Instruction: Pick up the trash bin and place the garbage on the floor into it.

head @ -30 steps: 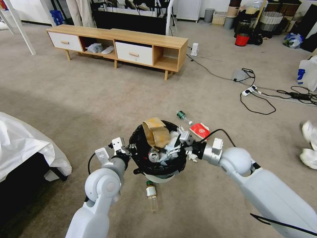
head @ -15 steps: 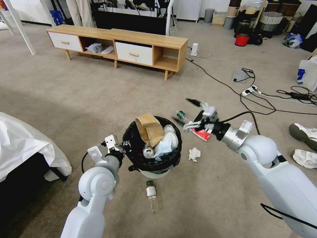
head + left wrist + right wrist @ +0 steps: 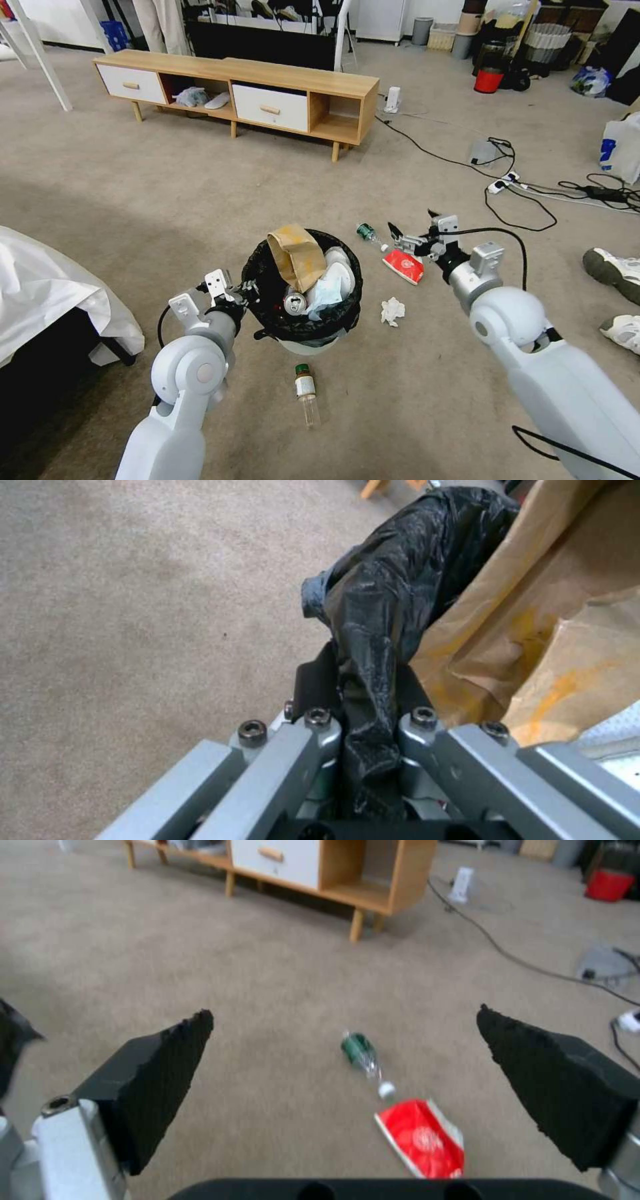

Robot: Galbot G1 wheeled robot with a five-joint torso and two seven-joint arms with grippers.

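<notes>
Trash bin (image 3: 303, 313) is held off the floor by left gripper (image 3: 363, 730), fingers clamped on its black-bag rim. Right gripper (image 3: 415, 235), fingers wide, is poised over red packet (image 3: 403, 265).

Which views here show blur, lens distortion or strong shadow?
Head view: wide-angle bend toward the edges, a dark shadow patch at the lower left, trash bin sharp. Left wrist view: left gripper clamped on the black liner, close and fairly sharp. Right wrist view: soft overall; open right gripper above the smeared white-capped bottle and red packet.
</notes>
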